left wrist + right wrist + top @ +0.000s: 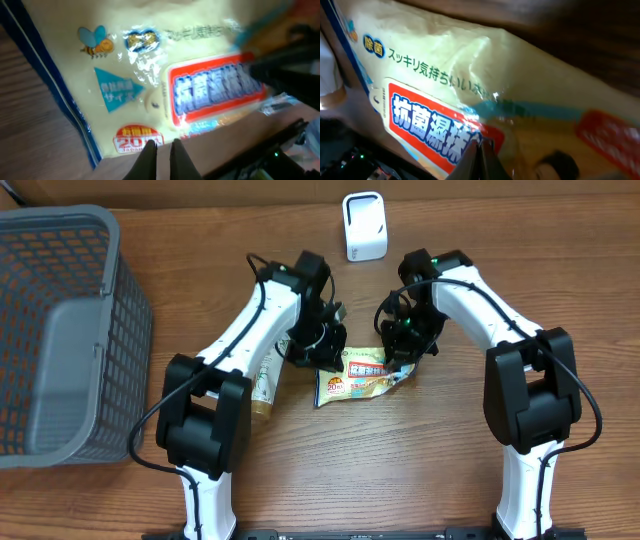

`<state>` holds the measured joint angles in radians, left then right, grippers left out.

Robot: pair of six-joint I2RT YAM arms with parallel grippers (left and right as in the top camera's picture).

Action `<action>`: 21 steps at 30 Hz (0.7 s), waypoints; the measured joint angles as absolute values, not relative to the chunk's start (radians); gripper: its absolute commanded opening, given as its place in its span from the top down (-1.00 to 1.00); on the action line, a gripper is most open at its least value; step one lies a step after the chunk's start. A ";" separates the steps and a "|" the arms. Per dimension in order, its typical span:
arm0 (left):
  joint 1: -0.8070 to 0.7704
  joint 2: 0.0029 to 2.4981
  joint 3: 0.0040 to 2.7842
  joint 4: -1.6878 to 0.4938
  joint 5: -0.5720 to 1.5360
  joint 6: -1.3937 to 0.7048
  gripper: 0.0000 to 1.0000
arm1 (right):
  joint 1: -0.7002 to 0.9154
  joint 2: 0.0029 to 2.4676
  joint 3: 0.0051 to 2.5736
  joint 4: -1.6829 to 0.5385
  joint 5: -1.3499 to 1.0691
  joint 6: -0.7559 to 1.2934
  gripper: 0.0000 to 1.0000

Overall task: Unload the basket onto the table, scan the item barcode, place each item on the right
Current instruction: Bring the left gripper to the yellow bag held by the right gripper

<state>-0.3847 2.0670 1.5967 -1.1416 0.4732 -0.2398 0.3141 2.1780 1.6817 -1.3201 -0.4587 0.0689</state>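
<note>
A grey basket (pixel 60 330) is seen at the left edge of the surface, and a tube (pixel 263 385) lies just beside the left arm, well clear of the work. The left fingers (pixel 330 358) are closed tight, and in the left wrist view they appear to be above the packet, clear of its left edge and not gripping it. The packet lies flat near the middle of the surface, between the two arms. Its printed face is turned up. Its long axis runs left to right, roughly along the near edge of the surface, and is slightly skewed. No barcode can be made out on the face that shows, so it is judged to be on the underside or on a hidden edge. A white scanner (pixel 363 225) stands at the far edge, well apart from the packet and roughly in line with it. The right fingers (pixel 479 152) are likewise fully closed, seemingly over the packet's printed face by the red label. The step in hand is judged to be getting hold of the packet, with the scan itself not yet begun. For the next move, the packet must be lifted, carried toward the far edge, and turned so that the barcode is presented to the scanner.
</note>
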 measured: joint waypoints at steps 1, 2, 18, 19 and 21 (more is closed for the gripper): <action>-0.385 2.070 1.568 -1.116 0.480 -0.243 0.92 | 0.314 2.178 1.673 -1.318 -0.464 0.066 0.93; -0.385 2.076 1.538 -1.091 0.487 -0.247 0.92 | 0.314 2.178 1.664 -1.314 -0.467 0.065 0.93; -0.383 2.097 1.421 -1.055 0.262 -0.451 0.91 | 0.308 2.178 1.655 -1.434 -0.330 0.138 0.93; -0.380 2.097 1.423 -1.060 0.253 -0.454 0.92 | 0.305 2.178 1.662 -1.443 -0.324 0.138 0.93; -0.374 2.099 1.440 -1.102 0.213 -0.458 0.92 | 0.296 2.173 1.676 -1.455 -0.309 0.141 0.93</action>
